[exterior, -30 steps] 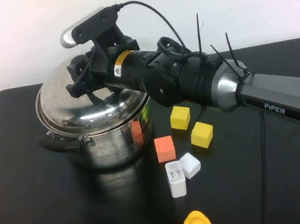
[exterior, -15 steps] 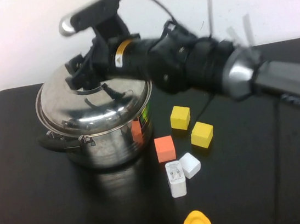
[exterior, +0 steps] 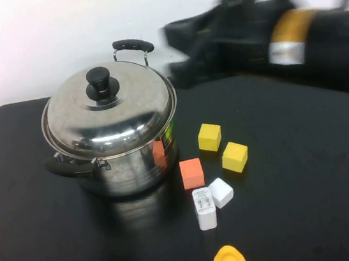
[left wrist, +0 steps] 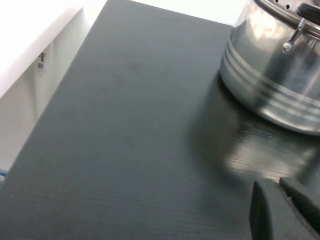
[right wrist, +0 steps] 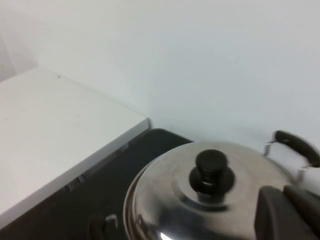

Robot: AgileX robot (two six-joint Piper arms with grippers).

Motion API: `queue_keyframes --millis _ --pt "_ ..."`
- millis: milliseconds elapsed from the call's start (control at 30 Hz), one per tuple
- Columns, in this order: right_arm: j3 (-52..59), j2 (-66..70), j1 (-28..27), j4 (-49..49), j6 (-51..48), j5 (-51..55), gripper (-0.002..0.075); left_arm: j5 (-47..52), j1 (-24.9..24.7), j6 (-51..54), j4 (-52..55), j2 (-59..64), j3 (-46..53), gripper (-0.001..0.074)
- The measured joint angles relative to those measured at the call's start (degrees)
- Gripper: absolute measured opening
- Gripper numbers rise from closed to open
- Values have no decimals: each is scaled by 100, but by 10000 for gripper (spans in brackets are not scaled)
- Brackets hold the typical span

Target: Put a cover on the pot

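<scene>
The large shiny stainless-steel pot [exterior: 124,163] stands on my matte black desk [exterior: 300,204], its domed steel lid [exterior: 109,113] with a round black knob seated on the rim. My right gripper [exterior: 183,52] hangs blurred above the desk to the right of the pot; my left gripper [left wrist: 285,212] sits low beside the pot. Both are closed and empty.

The black right arm with an orange band [exterior: 291,41] is strongly blurred in the high view, so its right gripper [exterior: 181,55] cannot be read there. In the left wrist view, the shiny steel stockpot [left wrist: 272,80] is cut by the edge, and only one dark corner of the left gripper [left wrist: 285,212] shows.
</scene>
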Motion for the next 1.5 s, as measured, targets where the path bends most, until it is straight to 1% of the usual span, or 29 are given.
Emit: queue_keyframes --millis 133,233,300,367,533,667,800,867,933,1000,1100,1200,1300,1400,1500 --pt "636 -1195 0 -37 -146 848 0 0 0 0 0 0 0 -1" --pt "1148 -2103 0 -36 -307 1910 -1 0 0 0 0 0 0 -1" --pt "1490 -2657 0 -36 -448 2373 -1 0 0 0 0 0 0 -1" --pt "1909 -3221 0 -36 -519 2594 -1 0 0 0 0 0 0 -1" --pt "3016 -4653 0 -256 -538 2545 -2 0 0 26 0 0 0 -1" --pt "3775 -5490 0 -451 -538 2468 -2 0 0 27 0 0 0 -1" --pt "4492 -6092 0 -541 -538 2093 -2 0 0 27 0 0 0 -1" --pt "4852 -6354 -139 -541 -538 1809 -2 0 0 16 0 0 0 -1" --pt "5163 -6599 -505 -492 -564 1564 -2 0 0 16 0 0 0 -1" --pt "5470 -6804 -1015 -372 -708 1296 -2 0 0 16 0 0 0 -1" --pt "5998 -7135 -2121 15 -1082 788 -2 0 0 16 0 0 0 -1" --pt "6503 -7460 -3194 258 -1247 429 -2 0 0 16 0 0 0 -1" --pt "6867 -7795 -4087 384 -1281 303 -2 0 0 16 0 0 0 -1" --pt "7116 -8038 -4586 462 -1281 303 -2 0 0 16 0 0 0 -1" --pt "7284 -8198 -4706 496 -1281 293 -2 0 0 16 0 0 0 -1"
